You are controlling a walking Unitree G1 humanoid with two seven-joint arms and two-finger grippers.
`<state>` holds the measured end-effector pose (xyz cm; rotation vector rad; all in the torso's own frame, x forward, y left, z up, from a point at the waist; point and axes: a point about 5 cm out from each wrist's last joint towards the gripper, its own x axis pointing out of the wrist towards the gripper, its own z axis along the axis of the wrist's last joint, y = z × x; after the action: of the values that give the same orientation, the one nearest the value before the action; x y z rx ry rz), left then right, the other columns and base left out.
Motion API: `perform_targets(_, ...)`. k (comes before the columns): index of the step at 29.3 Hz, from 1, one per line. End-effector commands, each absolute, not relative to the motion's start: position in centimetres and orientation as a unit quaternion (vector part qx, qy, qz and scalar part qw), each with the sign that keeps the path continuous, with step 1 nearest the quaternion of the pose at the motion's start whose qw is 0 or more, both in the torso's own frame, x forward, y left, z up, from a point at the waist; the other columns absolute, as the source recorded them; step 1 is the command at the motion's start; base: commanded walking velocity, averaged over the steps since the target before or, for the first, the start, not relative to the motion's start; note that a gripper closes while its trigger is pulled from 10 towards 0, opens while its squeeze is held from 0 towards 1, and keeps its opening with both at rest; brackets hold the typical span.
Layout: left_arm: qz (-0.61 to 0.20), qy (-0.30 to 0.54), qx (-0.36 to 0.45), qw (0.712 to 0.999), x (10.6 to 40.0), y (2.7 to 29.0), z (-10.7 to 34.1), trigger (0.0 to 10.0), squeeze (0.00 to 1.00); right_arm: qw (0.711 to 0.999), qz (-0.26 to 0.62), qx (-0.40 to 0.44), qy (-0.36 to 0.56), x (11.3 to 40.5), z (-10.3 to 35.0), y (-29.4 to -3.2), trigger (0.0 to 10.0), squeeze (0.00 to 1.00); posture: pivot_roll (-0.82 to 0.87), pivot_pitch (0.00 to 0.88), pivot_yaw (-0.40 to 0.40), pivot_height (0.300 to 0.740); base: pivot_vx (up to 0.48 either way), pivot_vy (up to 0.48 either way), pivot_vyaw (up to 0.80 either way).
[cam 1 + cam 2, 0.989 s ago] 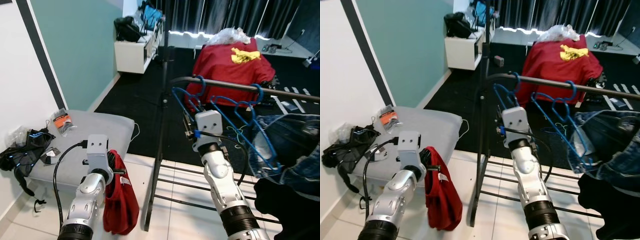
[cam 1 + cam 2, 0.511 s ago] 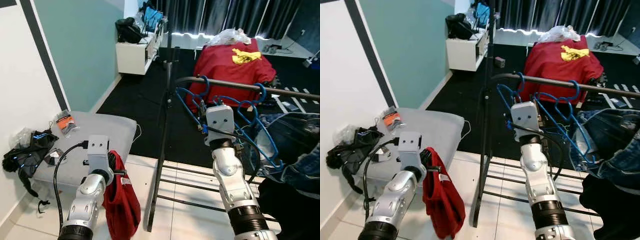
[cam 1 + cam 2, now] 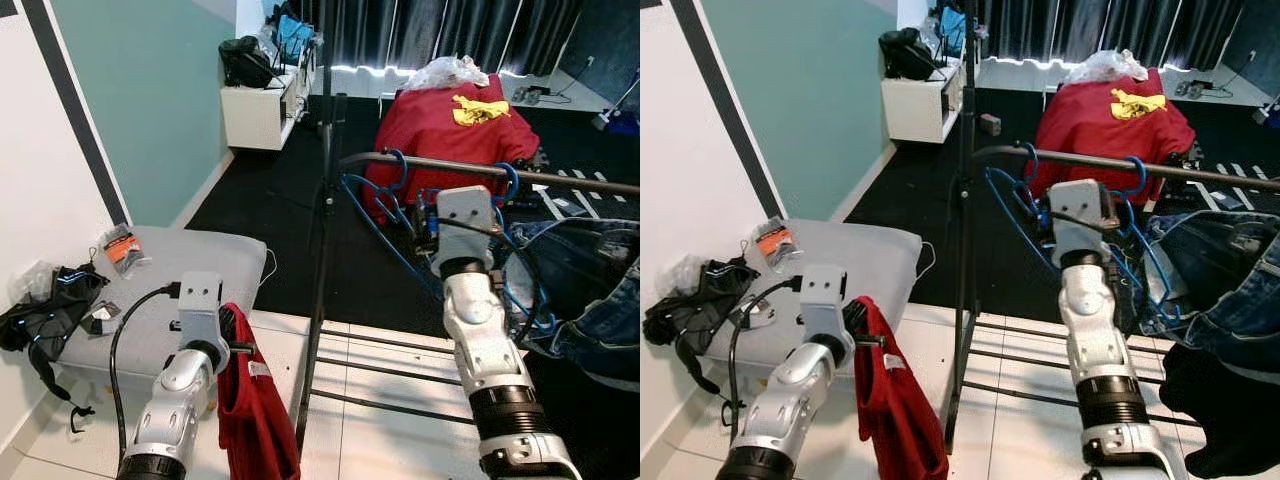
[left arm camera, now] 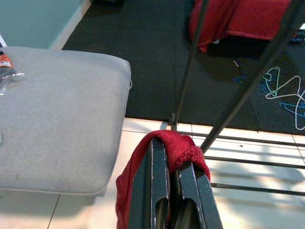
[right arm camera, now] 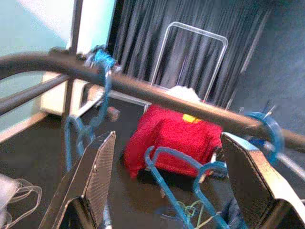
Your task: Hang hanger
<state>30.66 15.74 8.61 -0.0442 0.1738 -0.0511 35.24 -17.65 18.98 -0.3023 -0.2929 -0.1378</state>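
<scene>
While right hand [image 5: 167, 191] gapes below rail [image 5: 157, 93] | blue hangers [image 3: 385, 200] crowd | left hand [image 4: 169, 191] grips red cloth [image 4: 169, 143]

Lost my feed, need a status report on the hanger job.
Right gripper open below the rail, fingers spread around a blue hanger. Left gripper shut on red cloth. Jeans crowd the rail's right.

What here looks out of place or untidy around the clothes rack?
Loose hangers lie tangled on the dark floor by the rack. A blue hanger on the rail hangs crooked. A black garment with small packets lies dumped on the grey cushion.
</scene>
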Motion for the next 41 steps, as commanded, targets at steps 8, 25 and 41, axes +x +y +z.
perform_targets(8, -0.042, 0.070, 0.002, 0.997, 30.6, 15.8, 9.8, 10.0, 0.00, 0.988, -0.039, -0.126, -0.079, 38.0, 19.8, -19.2, 10.0, 0.00, -0.02, 0.047, 0.000, 0.740, 0.000, 0.000, 0.00)
perform_targets(25, -0.059, 0.058, 0.020, 0.996, 30.5, 15.8, 10.8, 10.0, 0.00, 0.995, 0.040, -0.087, -0.015, 40.5, 24.1, -17.3, 10.0, 0.00, -0.01, 0.054, -0.008, 0.740, 0.000, 0.000, 0.00)
perform_targets(41, -0.092, 0.053, 0.007, 0.994, 30.3, 14.7, 11.0, 10.0, 0.00, 0.992, 0.018, -0.121, 0.005, 39.0, 22.1, -17.8, 10.0, 0.00, -0.02, 0.059, 0.000, 0.740, 0.000, 0.000, 0.00)
